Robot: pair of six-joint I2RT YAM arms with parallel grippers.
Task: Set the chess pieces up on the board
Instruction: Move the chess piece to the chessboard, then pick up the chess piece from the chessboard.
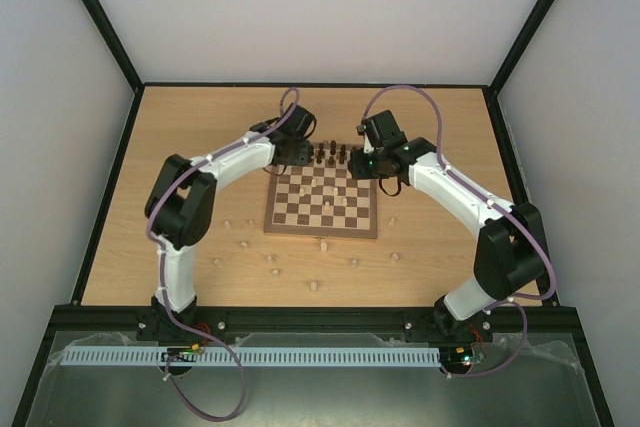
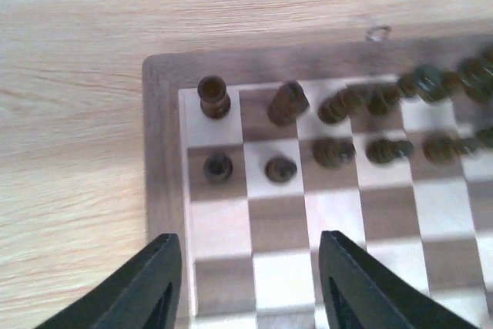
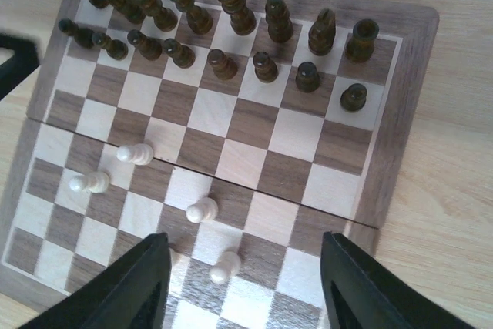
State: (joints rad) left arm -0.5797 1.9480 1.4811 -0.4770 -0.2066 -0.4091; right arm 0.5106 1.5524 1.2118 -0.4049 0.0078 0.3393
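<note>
The board (image 1: 290, 215) lies mid-table. Dark brown pieces (image 1: 331, 156) fill its two far rows; they also show in the right wrist view (image 3: 223, 63) and the left wrist view (image 2: 280, 169). Several pale pieces (image 3: 202, 209) stand on the board's middle squares. More pale pieces (image 1: 272, 259) lie scattered on the tabletop in front of the board. My left gripper (image 2: 250, 267) is open and empty above the board's far-left corner (image 2: 166, 75). My right gripper (image 3: 245, 267) is open and empty above the board's right half, a pale pawn (image 3: 226, 266) between its fingers below.
Loose pale pieces lie on the table left of the board (image 1: 228, 224), in front of it (image 1: 314, 285) and to its right (image 1: 393, 220). The table's raised black rim (image 1: 110, 197) bounds both sides. The two arms arch over the board's far corners.
</note>
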